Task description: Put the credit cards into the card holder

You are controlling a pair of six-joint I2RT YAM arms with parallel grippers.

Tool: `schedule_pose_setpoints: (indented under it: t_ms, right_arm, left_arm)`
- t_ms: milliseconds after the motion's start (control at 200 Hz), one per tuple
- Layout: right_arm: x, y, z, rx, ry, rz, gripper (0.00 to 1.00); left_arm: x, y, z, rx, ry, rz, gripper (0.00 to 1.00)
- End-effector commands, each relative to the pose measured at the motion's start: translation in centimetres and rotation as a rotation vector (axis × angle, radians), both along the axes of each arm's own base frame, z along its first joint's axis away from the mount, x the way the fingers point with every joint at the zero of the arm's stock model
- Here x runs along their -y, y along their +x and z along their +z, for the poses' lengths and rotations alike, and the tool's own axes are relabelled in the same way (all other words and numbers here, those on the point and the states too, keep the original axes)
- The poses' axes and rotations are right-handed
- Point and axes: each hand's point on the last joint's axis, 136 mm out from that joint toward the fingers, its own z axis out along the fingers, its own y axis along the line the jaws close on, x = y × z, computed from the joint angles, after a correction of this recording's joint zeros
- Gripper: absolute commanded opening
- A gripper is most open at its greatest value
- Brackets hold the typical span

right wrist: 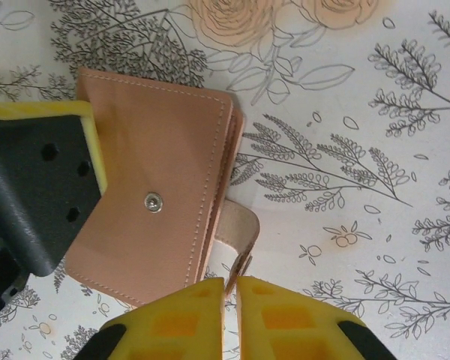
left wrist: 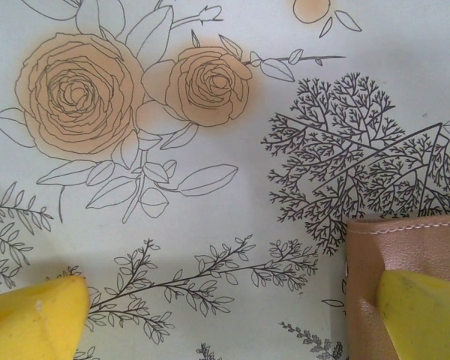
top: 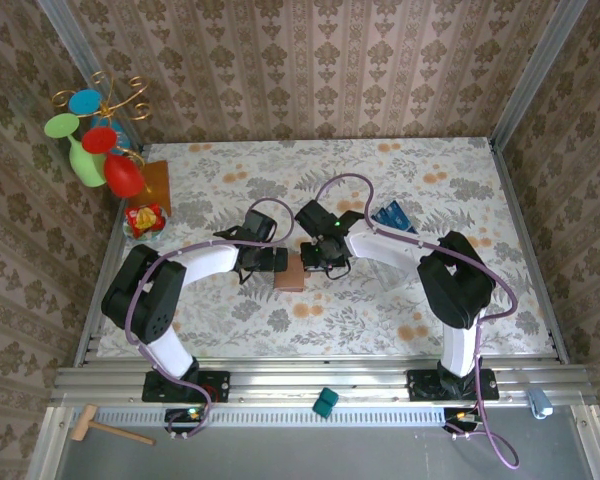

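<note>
Left gripper (left wrist: 225, 322): fully released, one fingertip (left wrist: 420, 311) resting over the card holder (left wrist: 405, 244). The card holder lies closed at centre frame on the table (top: 380, 320), between both grippers. Its strap (right wrist: 244, 232) projects toward the right gripper (right wrist: 230, 311), which is clenched to a slit, apparently pinching the strap's end. Credit cards (top: 390, 215): upper right of centre, nearer the right arm. Table edges are distant, with open room all round.

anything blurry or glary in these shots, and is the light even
Top external: soft even light, faint shadows on the tablecloth, side walls splaying from the wide lens. Left wrist: print sharp, yellow fingertips soft, too near the lens. Right wrist: card holder crisp, small glint on its snap, no glare.
</note>
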Motion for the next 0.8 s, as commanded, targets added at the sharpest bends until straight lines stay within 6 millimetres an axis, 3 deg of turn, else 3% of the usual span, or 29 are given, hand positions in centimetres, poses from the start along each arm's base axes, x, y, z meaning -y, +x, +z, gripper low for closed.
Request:
schedule_pose_setpoints:
  t_ms: [0,190,405,635,795]
  right_arm:
    - [0.2,0.4,0.4,-0.001,-0.009,-0.01,0.11]
    - [0.2,0.2,0.2,-0.007,-0.008,-0.005,0.0]
    - [-1.0,0.3,0.5,-0.015,0.061,-0.006,0.0]
    - [-3.6,0.9,0.5,-0.033,0.218,-0.021,0.0]
    - [-3.7,1.0,0.4,-0.034,0.222,-0.03,0.0]
  left_arm:
    - [-2.1,-1.8,-2.9,-0.078,0.101,0.024,1.0]
    - [-2.1,-1.9,-3.0,-0.081,0.099,0.024,1.0]
    - [-2.0,-1.8,-3.0,-0.08,0.097,0.023,1.0]
    - [-1.9,-1.9,-3.0,-0.08,0.094,0.021,1.0]
    - [-1.8,-2.0,-2.9,-0.081,0.096,0.02,1.0]
